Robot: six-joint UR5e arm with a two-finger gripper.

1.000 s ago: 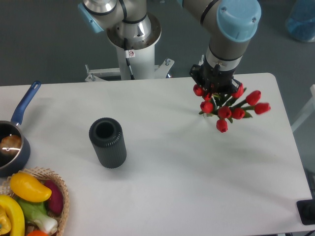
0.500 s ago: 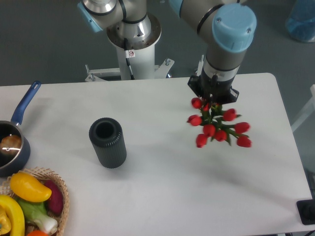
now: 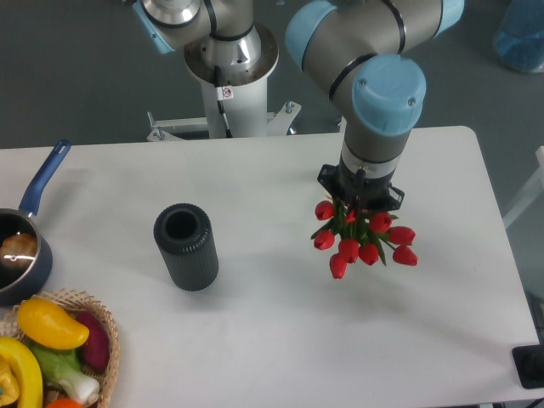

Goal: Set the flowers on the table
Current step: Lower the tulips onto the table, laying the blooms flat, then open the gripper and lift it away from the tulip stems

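The flowers (image 3: 361, 240), a bunch of red tulips with green leaves, hang blooms-forward from under my gripper (image 3: 359, 201) over the right half of the white table (image 3: 280, 340). The gripper is shut on the stems, which its black body hides. The blooms hang clear of the tabletop.
A dark ribbed cylinder vase (image 3: 185, 246) stands upright left of centre. A blue-handled pot (image 3: 20, 246) sits at the left edge. A wicker basket (image 3: 102, 327) with yellow, purple and green produce is at the front left corner. The arm's base (image 3: 229, 76) stands behind the table.
My gripper has moved toward the front and a little left with the flowers, and the bunch has swung from pointing right to hanging toward the front.
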